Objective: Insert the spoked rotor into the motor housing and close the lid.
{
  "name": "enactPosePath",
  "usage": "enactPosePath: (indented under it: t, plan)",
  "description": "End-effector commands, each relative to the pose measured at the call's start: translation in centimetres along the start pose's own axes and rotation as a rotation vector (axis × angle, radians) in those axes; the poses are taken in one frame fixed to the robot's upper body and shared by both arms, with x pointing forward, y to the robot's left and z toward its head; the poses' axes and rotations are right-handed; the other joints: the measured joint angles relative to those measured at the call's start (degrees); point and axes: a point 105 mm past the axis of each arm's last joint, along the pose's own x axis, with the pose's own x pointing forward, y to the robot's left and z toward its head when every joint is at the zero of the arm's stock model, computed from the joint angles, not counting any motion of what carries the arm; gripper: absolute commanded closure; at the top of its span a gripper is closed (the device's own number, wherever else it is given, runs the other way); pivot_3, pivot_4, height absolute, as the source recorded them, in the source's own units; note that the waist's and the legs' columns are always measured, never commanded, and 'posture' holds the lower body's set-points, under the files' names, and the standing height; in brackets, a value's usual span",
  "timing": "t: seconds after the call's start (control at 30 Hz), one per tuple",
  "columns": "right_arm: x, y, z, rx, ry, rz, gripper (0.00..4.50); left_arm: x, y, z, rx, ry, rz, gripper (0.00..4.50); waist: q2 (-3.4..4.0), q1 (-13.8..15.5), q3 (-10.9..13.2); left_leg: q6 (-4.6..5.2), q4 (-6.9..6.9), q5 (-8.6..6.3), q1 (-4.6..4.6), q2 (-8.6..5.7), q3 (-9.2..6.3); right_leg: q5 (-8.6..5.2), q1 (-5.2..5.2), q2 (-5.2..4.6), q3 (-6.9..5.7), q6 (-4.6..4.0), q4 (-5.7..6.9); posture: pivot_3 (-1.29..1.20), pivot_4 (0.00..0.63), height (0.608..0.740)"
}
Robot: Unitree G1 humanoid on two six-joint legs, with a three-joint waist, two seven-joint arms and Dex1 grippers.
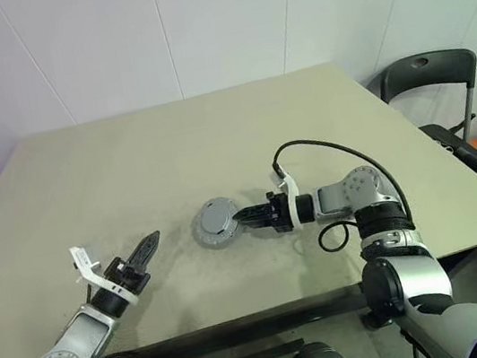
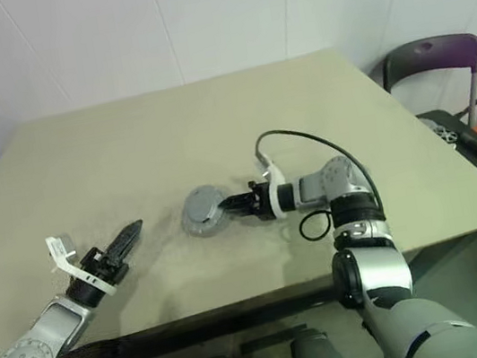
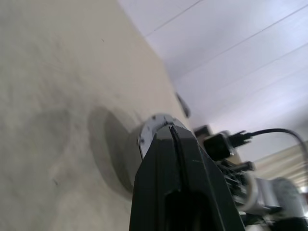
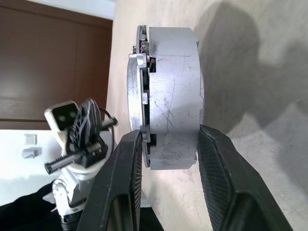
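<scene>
Right gripper (image 1: 242, 215) clamps the motor housing (image 4: 175, 98), the lid (image 1: 217, 218) on top | left gripper (image 1: 148, 245) pinched shut, empty, well apart from housing | table (image 1: 127, 160)

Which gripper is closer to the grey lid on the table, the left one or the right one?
Right. The right gripper is shut on the lid and the housing under it; the left gripper, shut, is apart from the lid, toward the table's near edge.

Silver arms, black claws (image 1: 242, 215)
</scene>
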Motion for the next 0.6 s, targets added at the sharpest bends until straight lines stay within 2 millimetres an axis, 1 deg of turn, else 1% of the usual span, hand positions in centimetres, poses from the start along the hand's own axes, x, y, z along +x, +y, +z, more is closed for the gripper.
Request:
enactPosePath:
  t: [0.03,0.13,0.2,0.4,0.5,0.6]
  plan:
    - [-0.8,4.2,2.0,-0.099,-0.048,0.135,3.20,-0.2,-1.0,0.8,-0.045,-0.042,-0.069,3.59,0.00,0.0,0.0,0.00,0.00,0.00,0.01,0.01,0.00,-0.01,0.00,0.02,0.00,-0.01,0.00,0.00,0.000,0.740]
    - [-1.3,4.9,2.4,-0.116,-0.055,0.148,3.20,-0.4,-1.2,0.0,-0.106,-0.012,-0.100,2.70,0.00,0.0,0.0,0.00,-0.01,0.00,0.02,0.01,0.02,-0.01,0.01,0.03,0.00,-0.02,0.00,0.00,0.000,0.740]
    - [-1.6,5.5,2.6,-0.131,-0.056,0.160,3.20,-0.4,-1.6,-0.5,-0.140,0.005,-0.129,2.01,0.00,0.0,0.0,0.00,-0.03,0.00,0.00,0.01,0.02,-0.01,0.01,0.02,0.01,-0.02,-0.06,0.00,0.000,0.740]
    - [-2.0,7.1,2.9,-0.163,-0.050,0.198,3.20,-0.1,-1.9,-1.1,-0.190,0.034,-0.165,0.03,0.00,0.1,0.0,0.00,-0.05,0.00,-0.05,0.00,0.02,0.00,0.04,0.00,0.01,-0.04,-0.22,0.00,0.000,0.740]
    - [-2.2,7.7,2.9,-0.174,-0.045,0.209,3.20,0.0,-2.1,-1.1,-0.205,0.035,-0.182,0.00,0.00,0.1,0.0,0.00,-0.07,0.00,-0.05,0.00,0.02,0.00,0.04,0.00,0.01,-0.04,-0.26,0.00,0.000,0.740]
    - [-2.2,8.1,2.8,-0.183,-0.039,0.224,3.20,0.3,-2.8,-0.9,-0.213,0.035,-0.217,0.00,0.00,0.1,0.0,0.00,-0.08,0.00,-0.06,0.00,0.02,-0.01,0.04,0.00,0.01,-0.05,-0.28,0.00,0.000,0.740]
